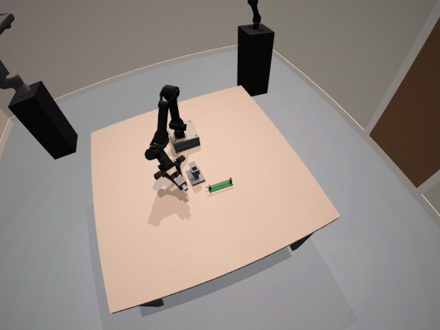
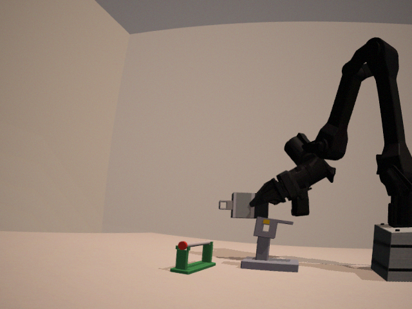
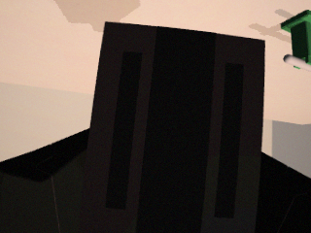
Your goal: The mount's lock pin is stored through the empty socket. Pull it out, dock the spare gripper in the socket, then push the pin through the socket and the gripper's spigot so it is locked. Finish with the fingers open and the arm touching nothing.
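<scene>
My gripper [image 1: 179, 179] [image 2: 253, 203] [image 3: 166, 138] is shut on the spare gripper [image 1: 181, 181] [image 2: 244, 206] [image 3: 180, 121], a grey and black block held in the air. Its spigot [image 2: 228, 205] with a square eye points left in the exterior view, away from my arm. The grey mount [image 1: 199, 180] [image 2: 269, 265] stands beside it, lower than the held block; its socket [image 2: 258, 227] has an empty square window below a yellow mark. The lock pin [image 2: 199, 244] [image 3: 292, 60] [image 1: 230, 178], with a red head [image 2: 182, 245], lies across the green rack [image 1: 221, 185] [image 2: 199, 267] [image 3: 301, 44].
The arm's grey base box [image 1: 186, 141] [image 2: 396, 254] stands behind the mount. The green rack is close to the mount, on the side away from the held block in the top view. Black pedestals [image 1: 254, 60] [image 1: 44, 120] stand off the table.
</scene>
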`<state>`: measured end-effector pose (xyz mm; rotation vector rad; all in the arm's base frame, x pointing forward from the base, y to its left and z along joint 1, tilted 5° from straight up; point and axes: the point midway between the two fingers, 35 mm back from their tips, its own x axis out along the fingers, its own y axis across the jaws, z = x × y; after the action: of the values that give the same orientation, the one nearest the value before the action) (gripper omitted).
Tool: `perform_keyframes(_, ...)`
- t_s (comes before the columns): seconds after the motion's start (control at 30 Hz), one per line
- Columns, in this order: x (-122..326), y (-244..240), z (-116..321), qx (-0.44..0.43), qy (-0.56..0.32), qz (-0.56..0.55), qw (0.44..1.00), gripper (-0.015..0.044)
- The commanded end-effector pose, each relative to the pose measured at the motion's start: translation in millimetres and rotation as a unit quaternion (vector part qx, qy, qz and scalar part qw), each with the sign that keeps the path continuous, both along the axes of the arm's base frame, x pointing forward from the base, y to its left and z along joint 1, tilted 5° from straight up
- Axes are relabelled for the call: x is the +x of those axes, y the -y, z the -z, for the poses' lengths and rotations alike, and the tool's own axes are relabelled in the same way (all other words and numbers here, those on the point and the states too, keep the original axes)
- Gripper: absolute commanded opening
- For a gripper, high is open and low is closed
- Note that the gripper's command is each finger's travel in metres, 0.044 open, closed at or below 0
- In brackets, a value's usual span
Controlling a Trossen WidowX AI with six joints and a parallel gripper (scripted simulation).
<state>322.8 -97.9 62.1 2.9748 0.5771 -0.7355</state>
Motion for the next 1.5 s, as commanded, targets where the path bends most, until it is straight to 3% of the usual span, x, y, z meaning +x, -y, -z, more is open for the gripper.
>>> perform_keyframes(0.0, 0.4, 0.0, -18.8, -0.008, 0.016, -0.005, 1.000, 0.0000)
perform_keyframes(0.57, -1.7, -1.2, -12.0, -0.009, 0.004, -0.004, 1.000, 0.0000)
perform_keyframes(1.47, 0.5, -30.1, -32.0, -0.311, 0.066, -0.179, 0.931, 0.0000)
